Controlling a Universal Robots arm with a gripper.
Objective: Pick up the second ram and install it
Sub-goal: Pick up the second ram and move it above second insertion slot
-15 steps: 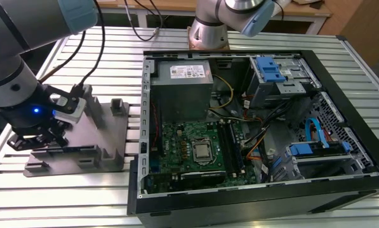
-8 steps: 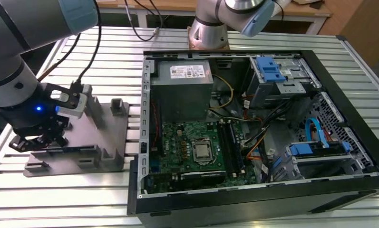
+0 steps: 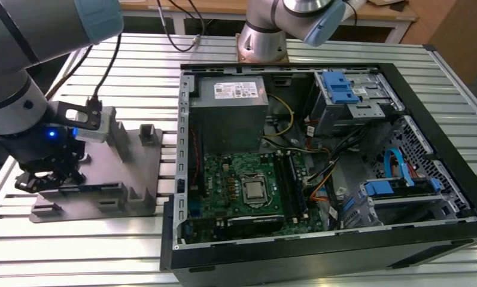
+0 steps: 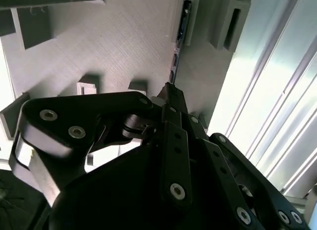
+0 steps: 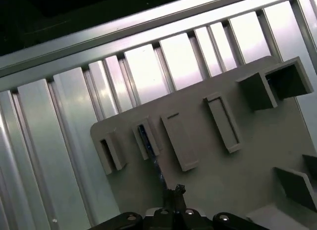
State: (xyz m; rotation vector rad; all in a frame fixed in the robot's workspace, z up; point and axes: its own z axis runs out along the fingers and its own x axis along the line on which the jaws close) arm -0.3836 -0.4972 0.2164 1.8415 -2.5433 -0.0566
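The gripper (image 3: 51, 178) is seen low over the near corner of a gray holder (image 3: 118, 179), which is laid on the ribbed metal table (image 3: 78, 257), on the exterior view's left. An open computer case (image 3: 302, 254) with a green motherboard (image 3: 222, 179) inside is set just beside the holder, on the exterior view's right. In the second wrist view the second ram (image 4: 180, 39) is found standing on its thin edge in a narrow slot of the holder. Its long side is laid along the holder and is lined up with the ribs of the table. One end is pointed away into a slotted block, and the other end is pointed straight at the tip of the gripper, right up against it. In the first wrist view the same thin blue-green stick (image 5: 147, 143) is seen in its slot, again aimed at the gripper's tip. The gripper is closed, but it cannot be told whether the stick is held.
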